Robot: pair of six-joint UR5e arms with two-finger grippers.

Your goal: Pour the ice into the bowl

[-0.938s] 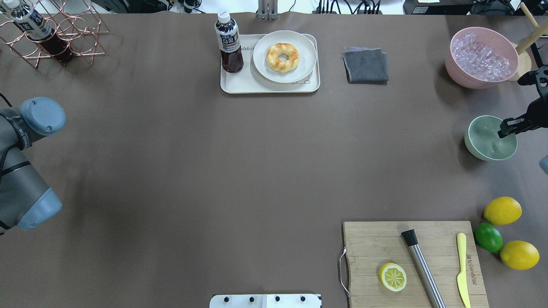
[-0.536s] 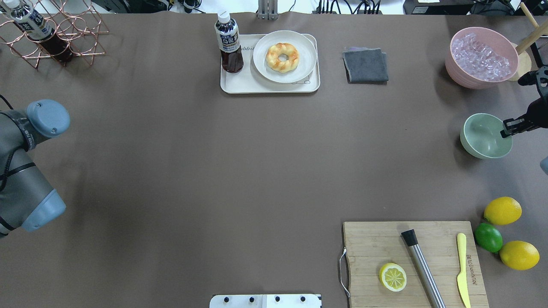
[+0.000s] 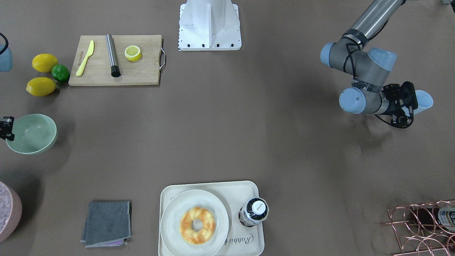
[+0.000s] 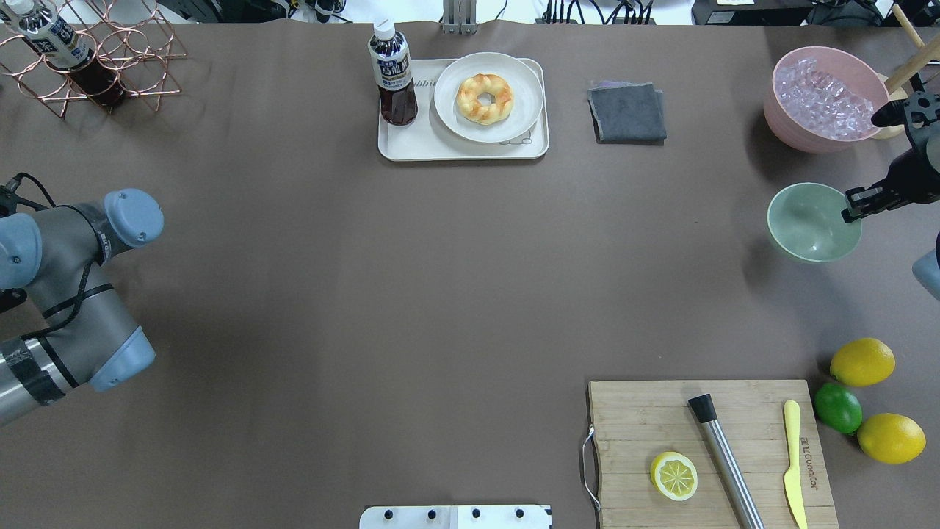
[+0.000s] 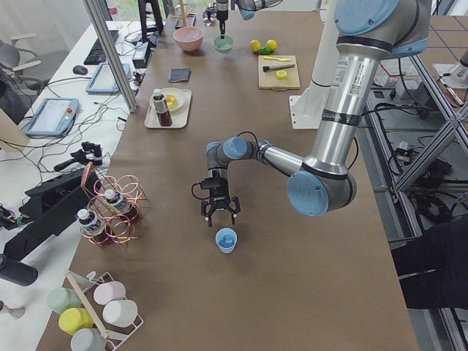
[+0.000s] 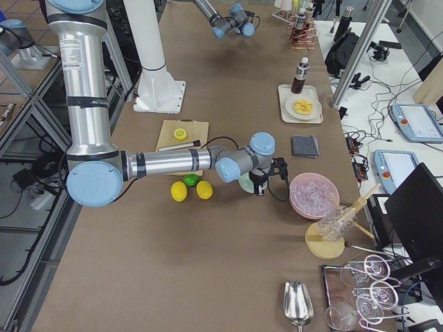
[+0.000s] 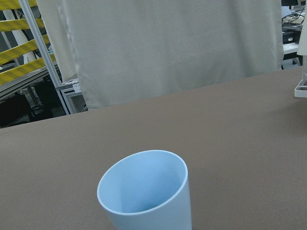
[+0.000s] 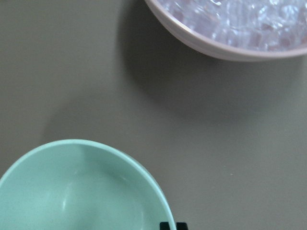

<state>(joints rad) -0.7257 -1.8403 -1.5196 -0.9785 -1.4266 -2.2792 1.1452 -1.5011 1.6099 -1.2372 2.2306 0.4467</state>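
Green bowl (image 4: 802, 229) gripped at its rim by the right pincer (image 4: 850, 214).

Seemingly "Rabbit" on the cream tray (image 3: 234, 193)

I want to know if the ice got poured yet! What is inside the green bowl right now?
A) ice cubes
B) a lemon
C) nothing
C: the green bowl shows only its bare, smooth inside in the overhead and right wrist views, while the ice heap sits in the pink bowl.
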